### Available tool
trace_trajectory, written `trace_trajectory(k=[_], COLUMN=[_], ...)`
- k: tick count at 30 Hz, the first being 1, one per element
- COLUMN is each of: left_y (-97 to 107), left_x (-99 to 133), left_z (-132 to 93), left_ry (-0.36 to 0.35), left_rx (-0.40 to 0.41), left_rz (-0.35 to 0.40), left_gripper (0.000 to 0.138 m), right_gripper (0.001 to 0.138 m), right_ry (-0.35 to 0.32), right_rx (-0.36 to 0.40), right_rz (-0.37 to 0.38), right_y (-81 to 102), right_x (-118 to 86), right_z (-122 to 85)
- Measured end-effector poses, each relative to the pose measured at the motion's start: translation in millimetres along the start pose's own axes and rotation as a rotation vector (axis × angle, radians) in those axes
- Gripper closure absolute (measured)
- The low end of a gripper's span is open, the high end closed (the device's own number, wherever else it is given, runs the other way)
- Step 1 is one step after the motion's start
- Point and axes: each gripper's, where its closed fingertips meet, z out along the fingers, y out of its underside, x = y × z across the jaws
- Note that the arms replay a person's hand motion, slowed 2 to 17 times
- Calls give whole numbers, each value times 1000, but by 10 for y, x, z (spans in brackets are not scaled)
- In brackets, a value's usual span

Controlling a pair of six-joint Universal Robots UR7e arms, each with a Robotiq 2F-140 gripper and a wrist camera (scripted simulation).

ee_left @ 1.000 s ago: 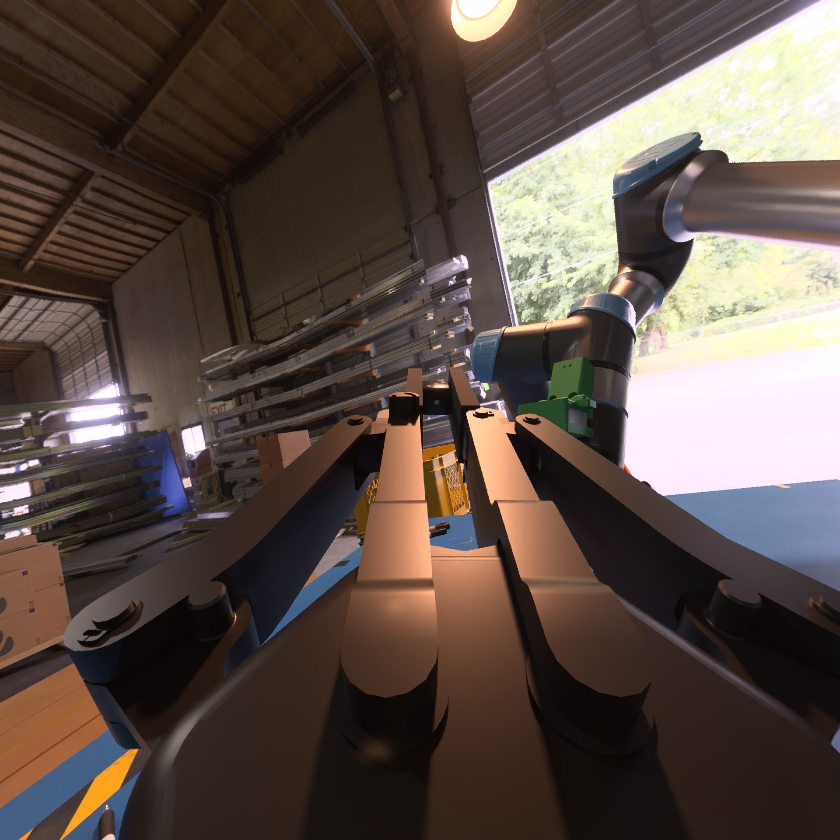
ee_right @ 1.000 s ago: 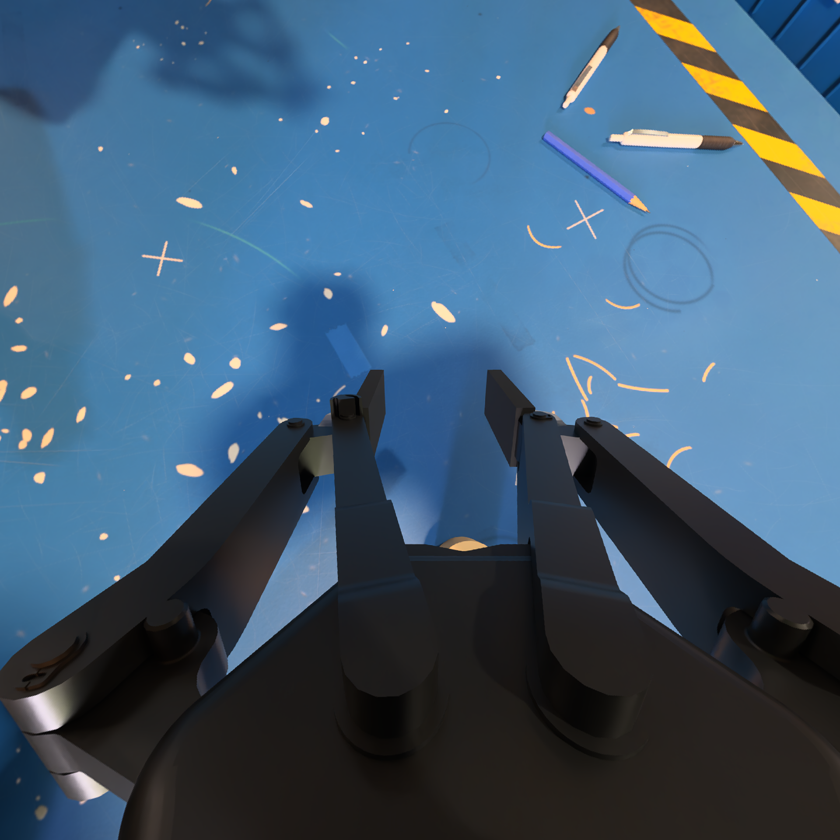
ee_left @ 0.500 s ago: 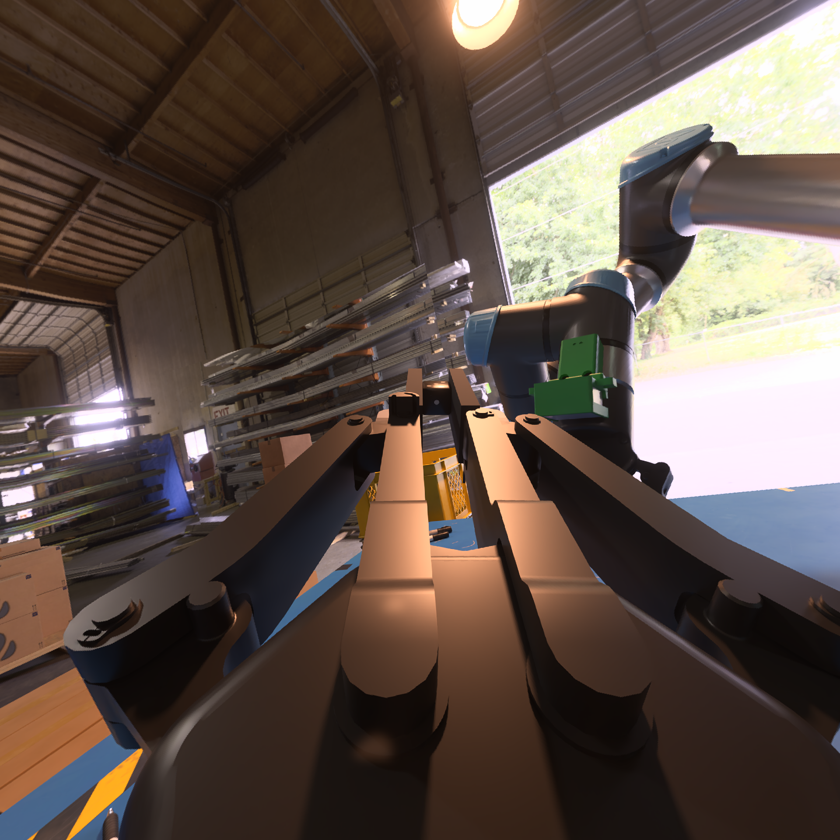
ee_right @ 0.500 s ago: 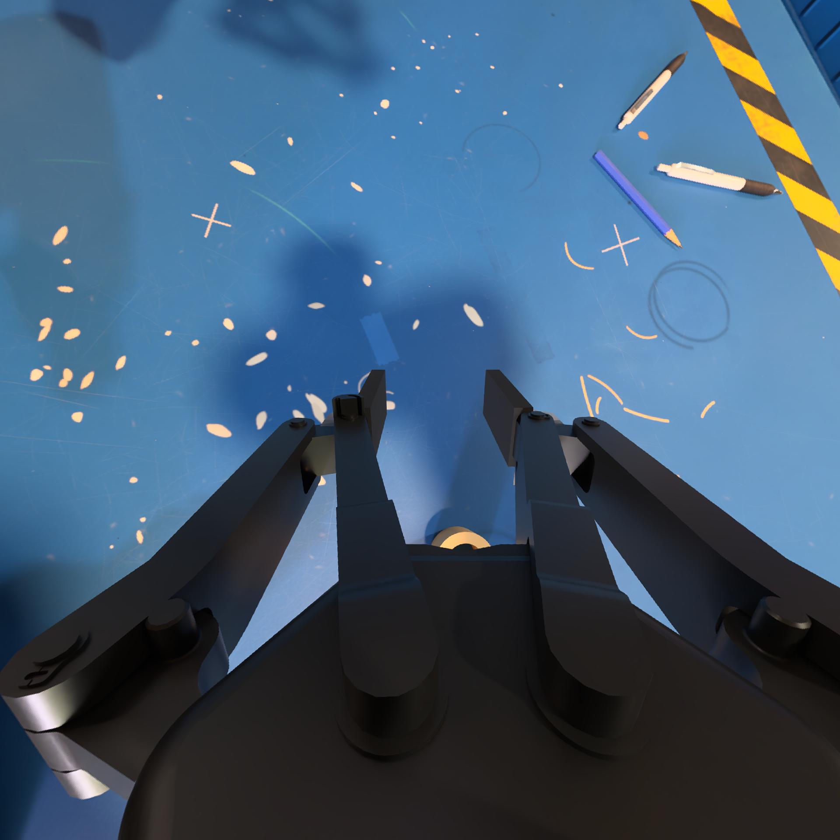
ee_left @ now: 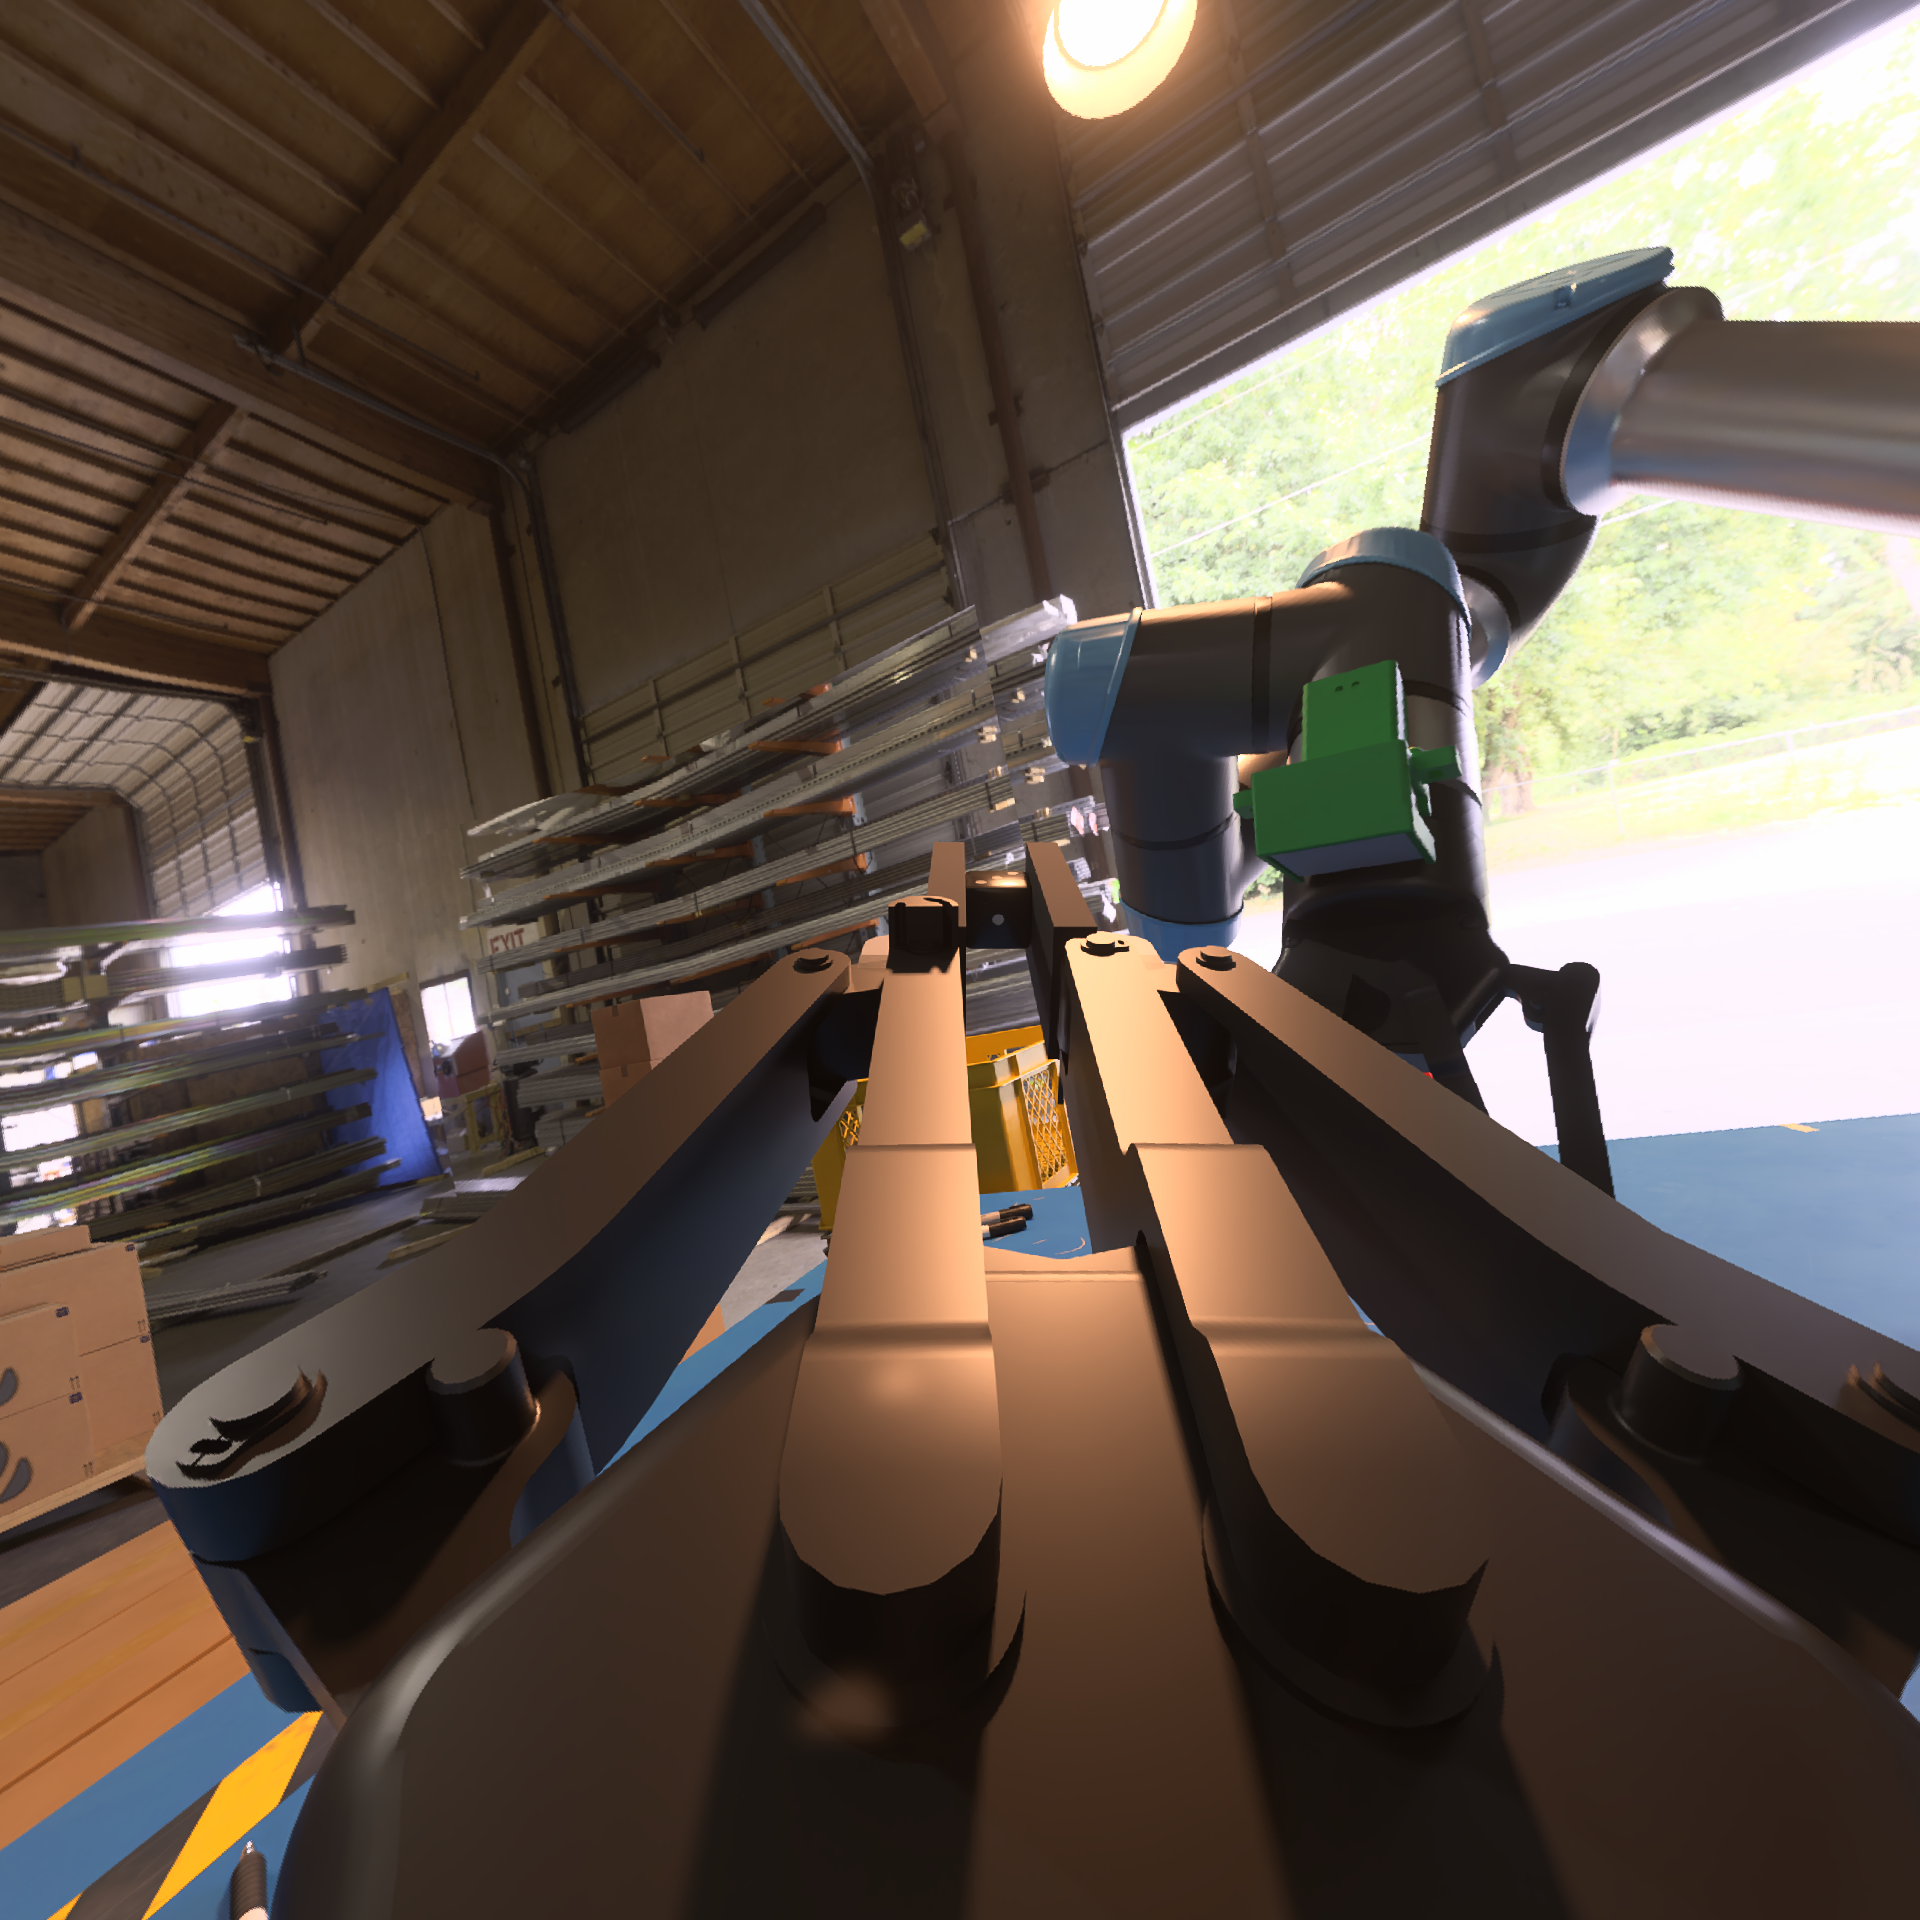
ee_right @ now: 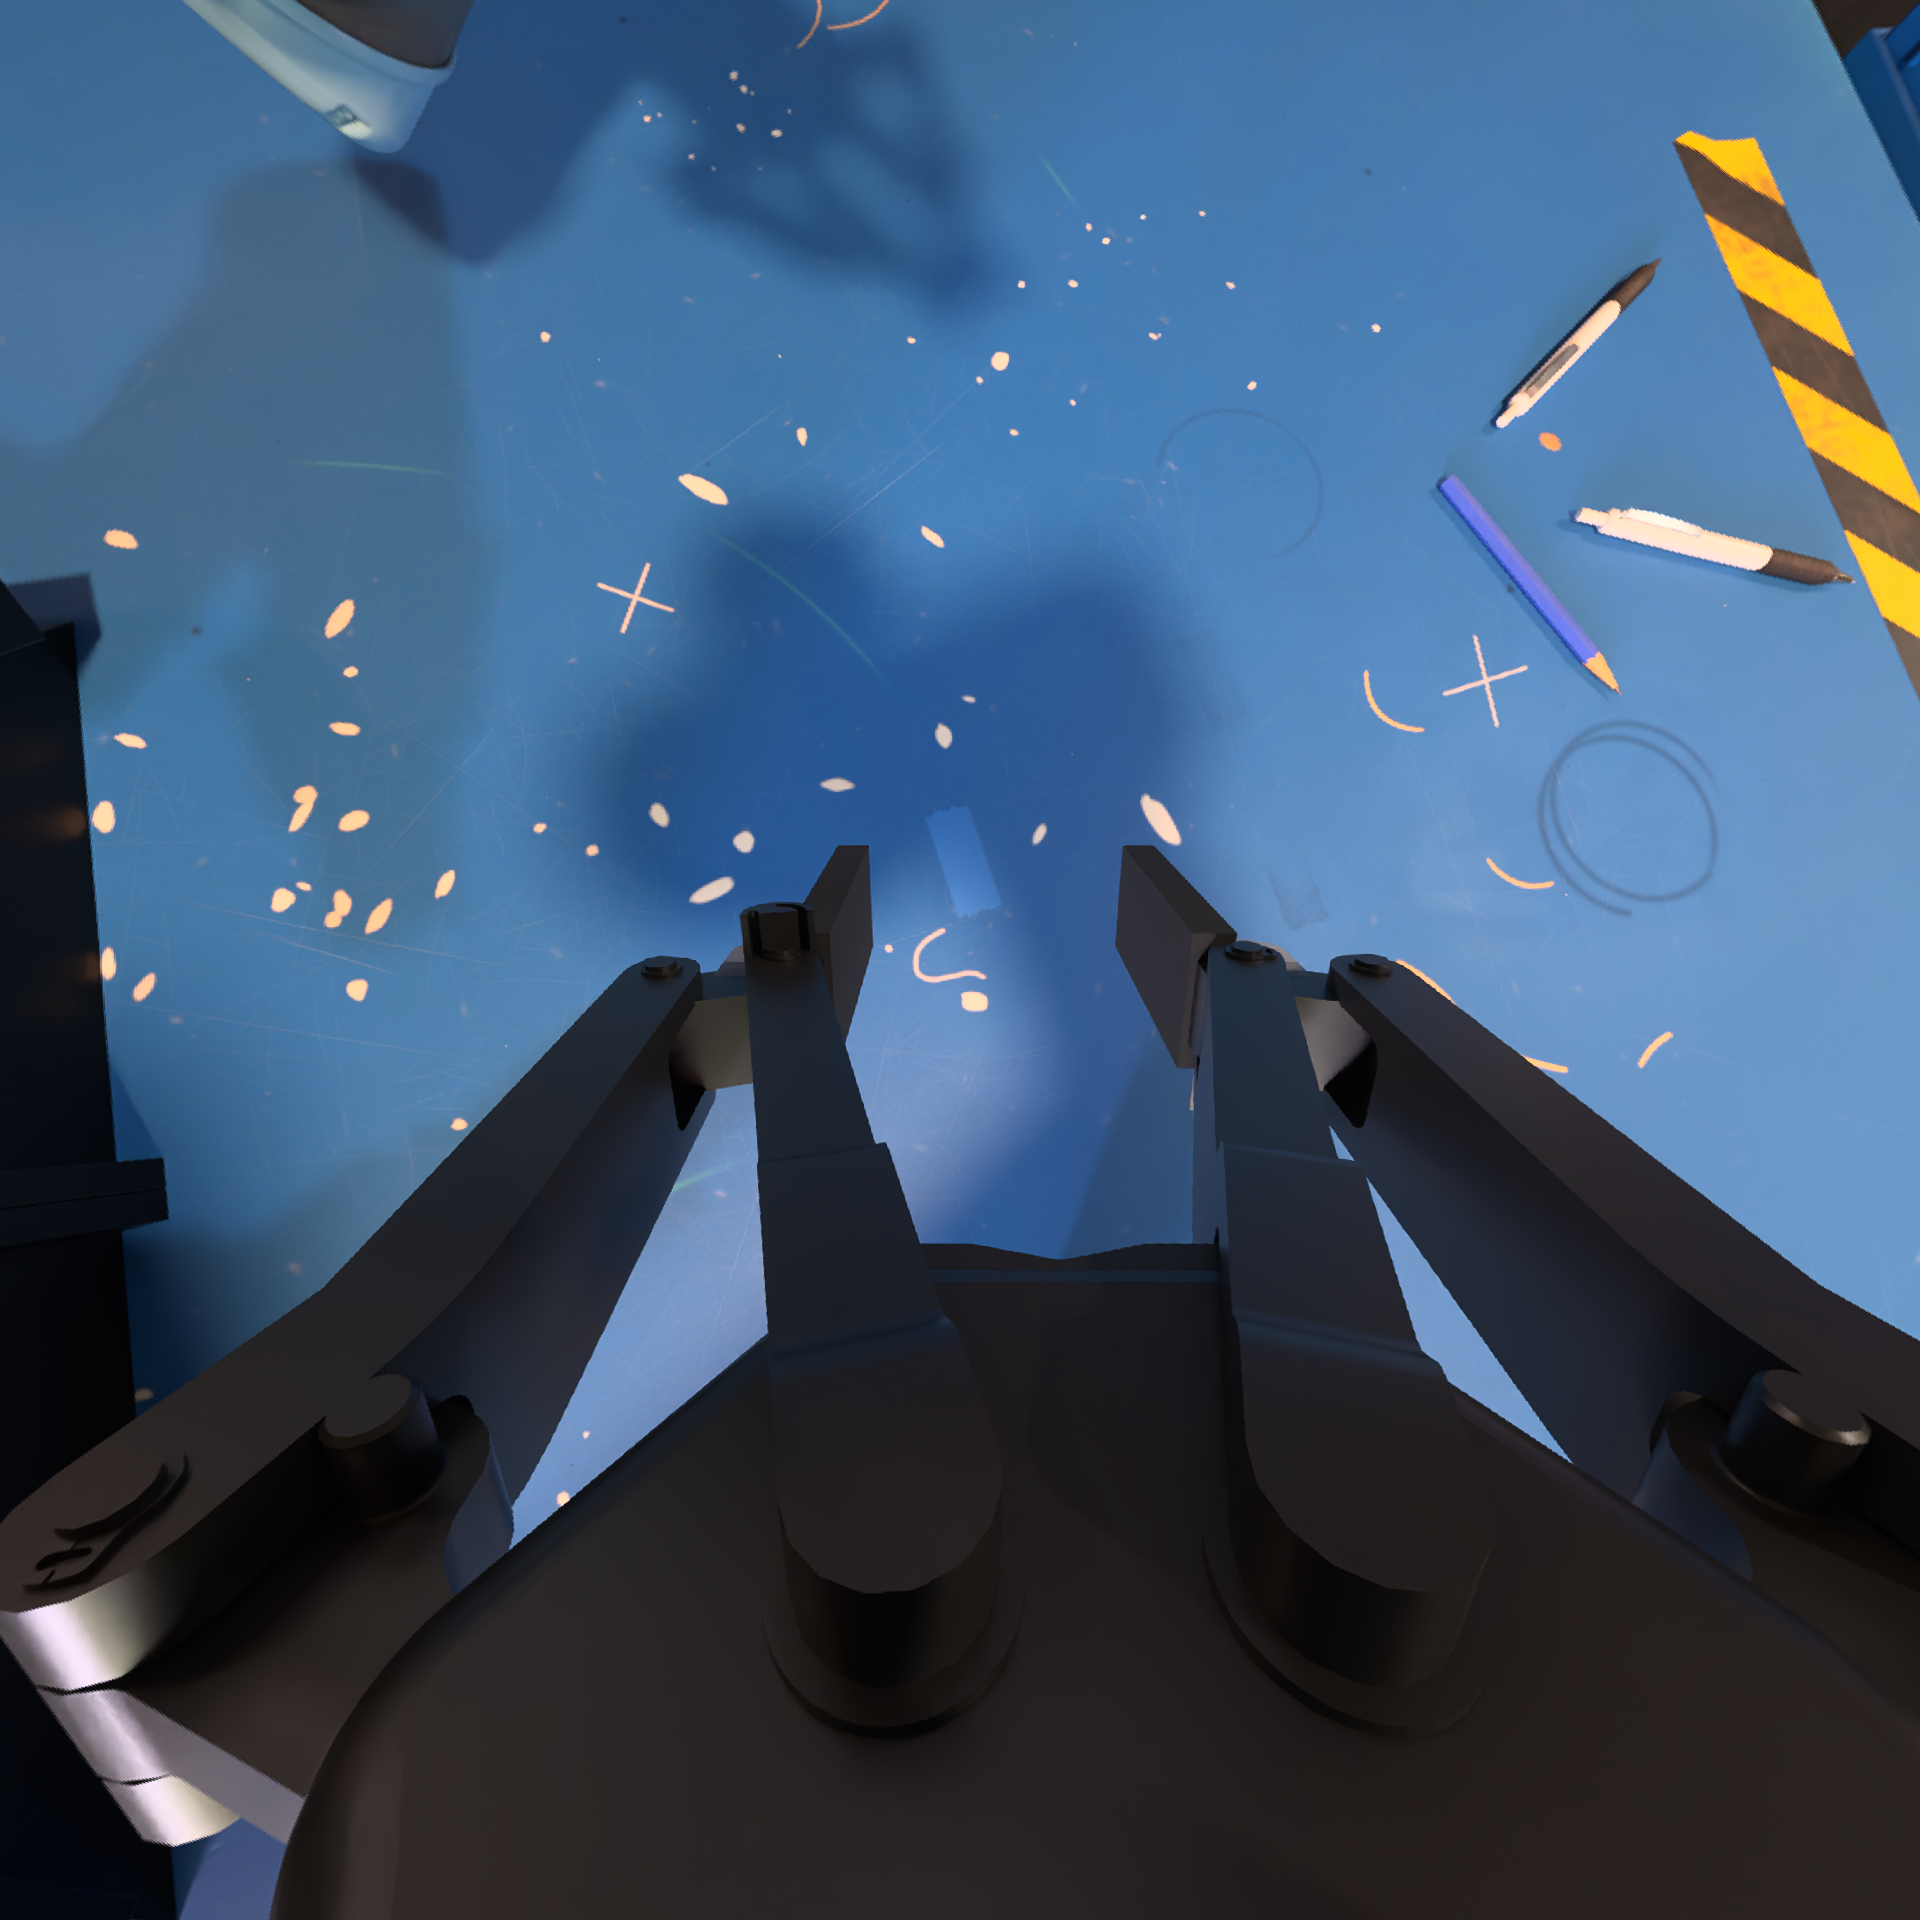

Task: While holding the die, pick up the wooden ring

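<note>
My left gripper (ee_left: 995, 883) is raised and points out over the table, shut on a small dark die (ee_left: 995, 912) pinched between its fingertips. My right gripper (ee_right: 992, 883) is open and empty, pointing down at the blue table (ee_right: 1039, 582) from some height. The wooden ring shows in neither view. The right arm (ee_left: 1382, 727) with its green wrist block stands ahead and to the right in the left wrist view, and its open fingers (ee_left: 1558, 1049) hang over the table.
Two pens (ee_right: 1574, 343) (ee_right: 1704, 545) and a blue pencil (ee_right: 1522, 582) lie at the right by a yellow-black stripe (ee_right: 1808, 374). A dark block (ee_right: 42, 935) stands at the left edge. A yellow crate (ee_left: 1013, 1112) sits beyond the table's far edge.
The right gripper has risen, still open, and the table looks farther off. The pale ring that showed at the edge of its palm is out of sight. The left gripper keeps hold of the die.
</note>
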Motion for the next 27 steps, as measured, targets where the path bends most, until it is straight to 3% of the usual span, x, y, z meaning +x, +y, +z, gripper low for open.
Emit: trace_trajectory(k=[8,18,27], left_y=[8,-7,-65], left_x=[-5,-19,-53], left_z=[1,-14,-59], left_ry=[0,-5,-15], left_rx=[0,2,14], left_rz=[-3,1,5], left_gripper=[123,123,123], right_gripper=[64,64,69], right_ry=[15,43,24], right_rx=[-77,-190,-239], right_rz=[-63,-166,-146], right_y=[-106,-171,-214], right_x=[-77,-96,-117], right_z=[38,168,331])
